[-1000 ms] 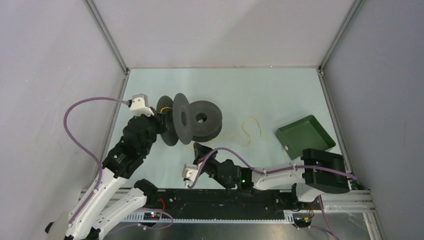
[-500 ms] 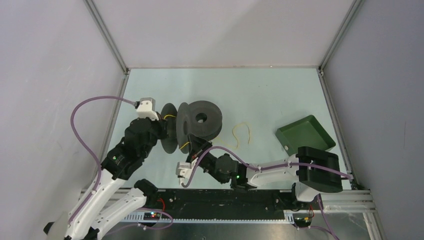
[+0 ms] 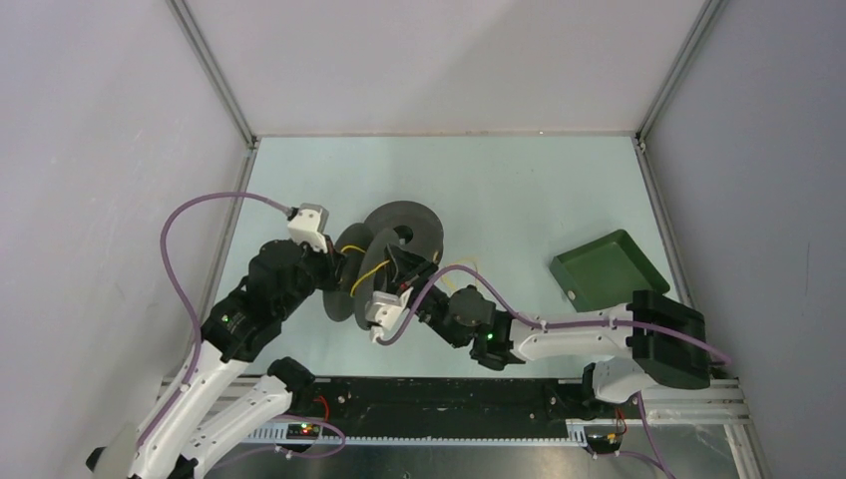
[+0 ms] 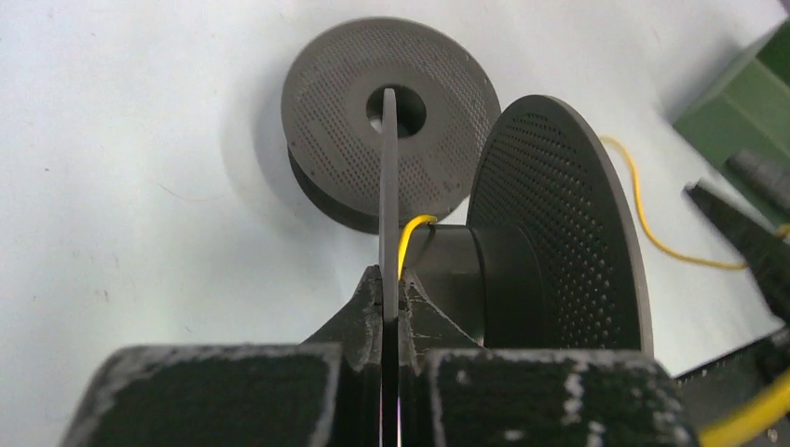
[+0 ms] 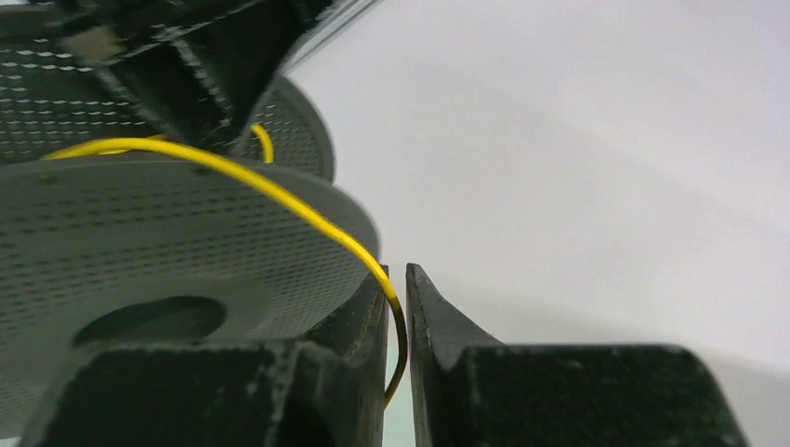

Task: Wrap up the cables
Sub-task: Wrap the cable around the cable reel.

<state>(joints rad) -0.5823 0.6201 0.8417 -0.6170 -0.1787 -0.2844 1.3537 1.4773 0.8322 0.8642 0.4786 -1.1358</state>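
Observation:
My left gripper (image 3: pixel 337 267) is shut on the thin near flange of a dark grey spool (image 3: pixel 361 274) and holds it upright on edge; in the left wrist view (image 4: pixel 389 284) the jaws pinch that flange. The yellow cable (image 3: pixel 373 271) runs over this spool's hub (image 4: pixel 410 233) and across its flange (image 5: pixel 279 191). My right gripper (image 3: pixel 401 263) is right beside the held spool, slightly open around the yellow cable (image 5: pixel 399 321). A second dark grey spool (image 3: pixel 407 230) lies just behind (image 4: pixel 391 140).
A green tray (image 3: pixel 609 269) sits tilted at the right of the table, and its corner shows in the left wrist view (image 4: pixel 745 84). Grey walls with metal frame posts close off the left, back and right sides.
My right gripper has moved farther in, up to the held spool, drawing the yellow cable with it. The loose yellow loops have partly left the table. The left arm shifted the spool slightly right.

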